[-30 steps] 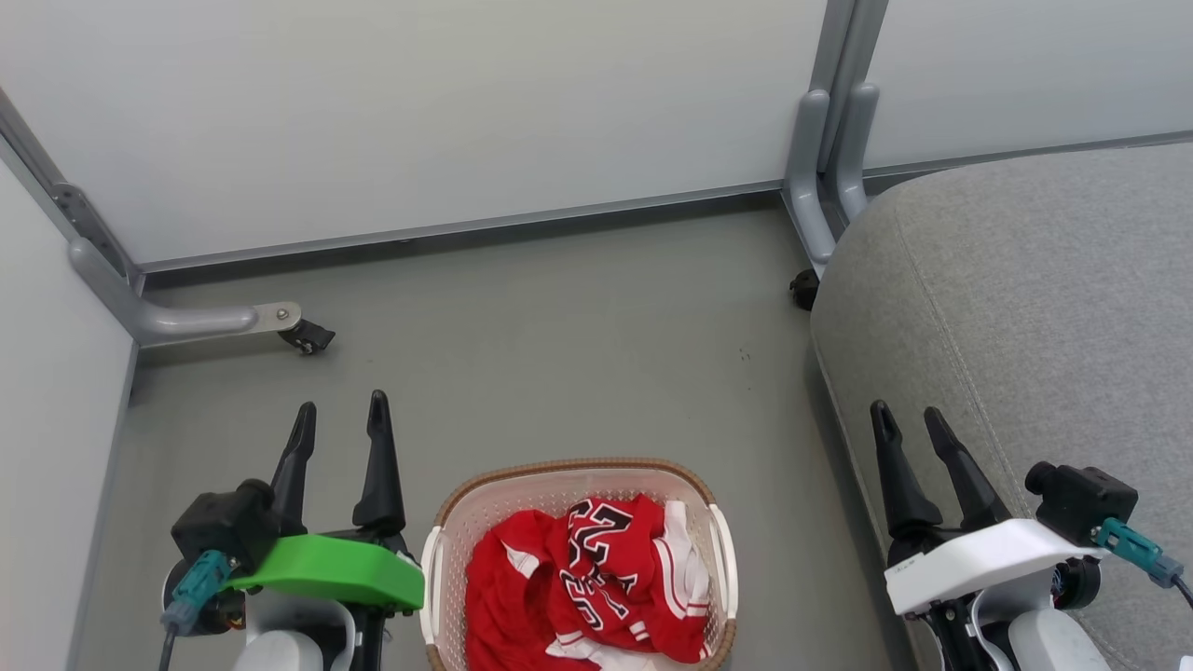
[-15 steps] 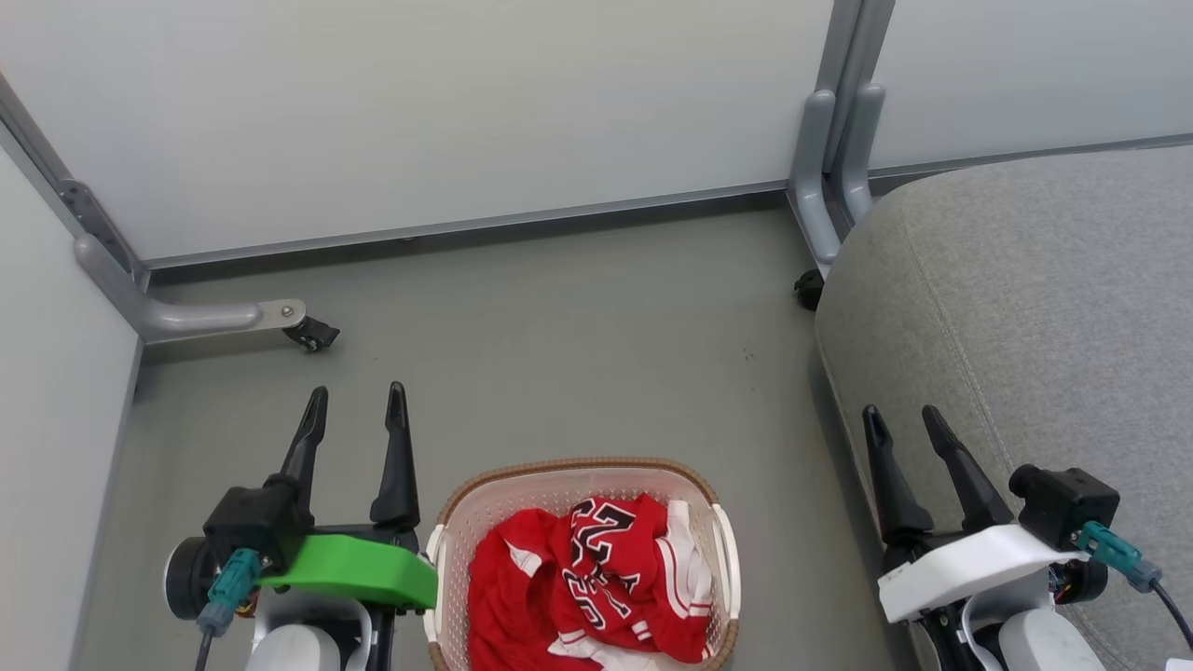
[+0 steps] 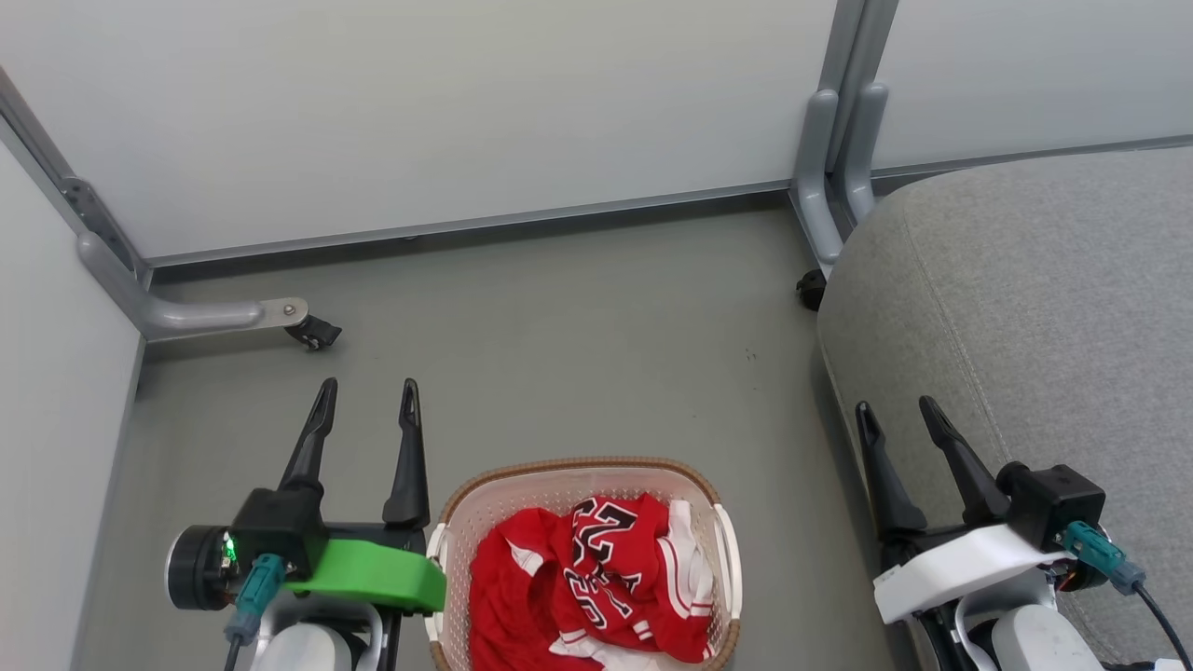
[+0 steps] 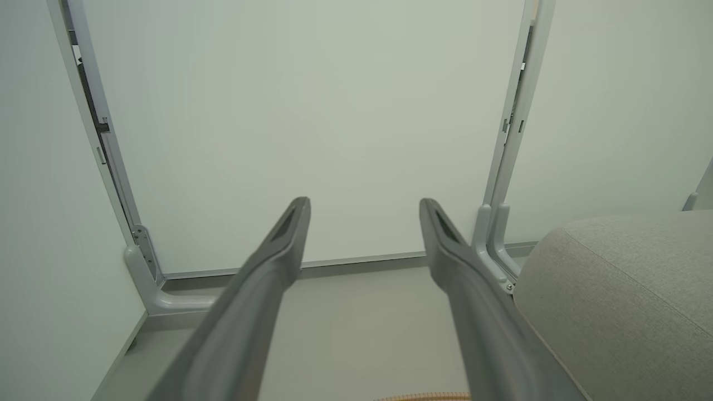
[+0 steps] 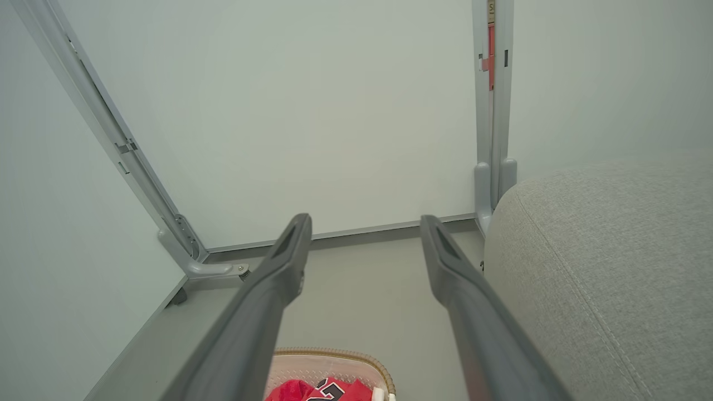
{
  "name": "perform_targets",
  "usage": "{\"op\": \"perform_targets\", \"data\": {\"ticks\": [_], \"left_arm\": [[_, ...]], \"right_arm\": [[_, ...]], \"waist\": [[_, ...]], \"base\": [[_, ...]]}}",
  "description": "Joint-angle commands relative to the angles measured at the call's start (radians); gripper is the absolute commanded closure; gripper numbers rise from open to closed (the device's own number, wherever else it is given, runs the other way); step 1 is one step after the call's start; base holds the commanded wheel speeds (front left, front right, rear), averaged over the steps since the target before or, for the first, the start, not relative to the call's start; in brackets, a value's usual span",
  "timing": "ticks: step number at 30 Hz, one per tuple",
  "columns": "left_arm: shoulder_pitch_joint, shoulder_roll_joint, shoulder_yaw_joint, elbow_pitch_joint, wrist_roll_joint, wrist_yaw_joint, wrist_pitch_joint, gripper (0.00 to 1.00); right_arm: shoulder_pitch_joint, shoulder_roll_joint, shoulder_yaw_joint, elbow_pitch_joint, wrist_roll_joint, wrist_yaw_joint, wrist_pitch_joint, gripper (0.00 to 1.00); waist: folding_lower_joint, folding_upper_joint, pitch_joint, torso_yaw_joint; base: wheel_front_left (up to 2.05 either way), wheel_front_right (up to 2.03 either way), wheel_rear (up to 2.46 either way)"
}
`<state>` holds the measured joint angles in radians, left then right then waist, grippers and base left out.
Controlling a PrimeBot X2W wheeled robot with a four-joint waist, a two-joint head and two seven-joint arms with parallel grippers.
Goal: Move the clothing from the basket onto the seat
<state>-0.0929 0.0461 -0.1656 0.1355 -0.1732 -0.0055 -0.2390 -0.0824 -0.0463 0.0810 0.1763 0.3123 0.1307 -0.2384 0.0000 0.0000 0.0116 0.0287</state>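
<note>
The cream basket with a brown rim stands on the floor at the bottom middle of the head view. In it lies the crumpled red clothing, a jersey with black-and-white lettering on top; the shorts cannot be told apart. My left gripper hovers open just left of the basket, nothing between its fingers. My right gripper is open too, over the left edge of the grey seat. The right wrist view shows the basket rim, the clothing and the seat.
White partition panels on grey metal feet close off the back and left. One foot with a caster lies at the left, another caster beside the seat's corner. Grey floor stretches beyond the basket.
My left gripper has slid forward and to the right, closer to the basket. The right gripper drifted slightly left. The camera shifted a little, nudging the whole scene.
</note>
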Motion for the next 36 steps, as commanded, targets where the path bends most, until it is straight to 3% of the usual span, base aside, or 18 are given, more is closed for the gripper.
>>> {"op": "perform_targets", "data": {"ticks": [1, 12, 36], "left_arm": [[-0.008, 0.007, -0.004, -0.005, 0.023, 0.005, -0.010, 0.00], [-0.009, 0.007, -0.014, 0.001, 0.077, 0.011, -0.029, 0.00], [-0.011, 0.007, -0.004, 0.030, 0.030, -0.003, -0.026, 0.00]], "right_arm": [[-0.010, -0.006, -0.004, -0.005, -0.024, 0.000, -0.011, 0.00], [-0.008, -0.007, -0.012, 0.003, -0.099, 0.000, -0.029, 0.00], [-0.015, -0.007, -0.021, 0.031, -0.083, 0.000, -0.028, 0.00]], "waist": [[0.0000, 0.0000, 0.000, 0.001], [0.0000, 0.0000, 0.000, 0.003], [0.0000, 0.0000, 0.002, 0.000]], "base": [[0.00, 0.00, 0.00], [0.00, 0.00, 0.00], [0.00, 0.00, 0.00]]}}
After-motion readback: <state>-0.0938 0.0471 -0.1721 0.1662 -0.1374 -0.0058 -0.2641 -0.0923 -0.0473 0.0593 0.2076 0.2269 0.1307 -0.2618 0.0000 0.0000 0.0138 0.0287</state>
